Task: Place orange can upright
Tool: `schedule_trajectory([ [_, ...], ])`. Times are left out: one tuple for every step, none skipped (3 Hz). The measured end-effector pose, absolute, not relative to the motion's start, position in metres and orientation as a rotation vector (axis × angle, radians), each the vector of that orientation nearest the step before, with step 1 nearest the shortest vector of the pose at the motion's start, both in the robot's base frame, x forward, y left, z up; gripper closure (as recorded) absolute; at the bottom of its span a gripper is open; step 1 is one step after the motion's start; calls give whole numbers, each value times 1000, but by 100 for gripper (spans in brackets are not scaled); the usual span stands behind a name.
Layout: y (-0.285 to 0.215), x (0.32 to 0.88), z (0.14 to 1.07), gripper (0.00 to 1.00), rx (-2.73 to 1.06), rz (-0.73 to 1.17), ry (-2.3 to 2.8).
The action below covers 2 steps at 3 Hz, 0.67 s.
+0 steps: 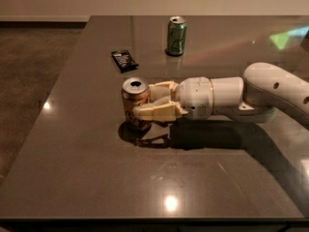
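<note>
The orange can (133,103) stands upright on the dark table (87,178), silver top with its opening facing up. My gripper (145,103) reaches in from the right, level with the can's body. Its cream fingers (154,112) lie on either side of the can, one in front and one behind, against its right side. The white arm (241,98) stretches away to the right edge of the view.
A green can (176,36) stands upright at the back of the table. A small black packet (124,60) lies flat to the back left of the orange can. The table's left edge (58,95) drops to a brown floor.
</note>
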<state>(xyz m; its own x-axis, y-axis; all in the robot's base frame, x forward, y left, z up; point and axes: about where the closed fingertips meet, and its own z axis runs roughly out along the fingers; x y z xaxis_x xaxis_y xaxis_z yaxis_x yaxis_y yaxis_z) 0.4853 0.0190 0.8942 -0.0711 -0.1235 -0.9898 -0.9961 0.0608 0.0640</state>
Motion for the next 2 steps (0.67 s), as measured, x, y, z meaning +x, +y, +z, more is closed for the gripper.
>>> schedule_trajectory([
  [21,484,895,12,-1230,1156,1375],
  [23,483,896,0,-1234,1157,1373],
])
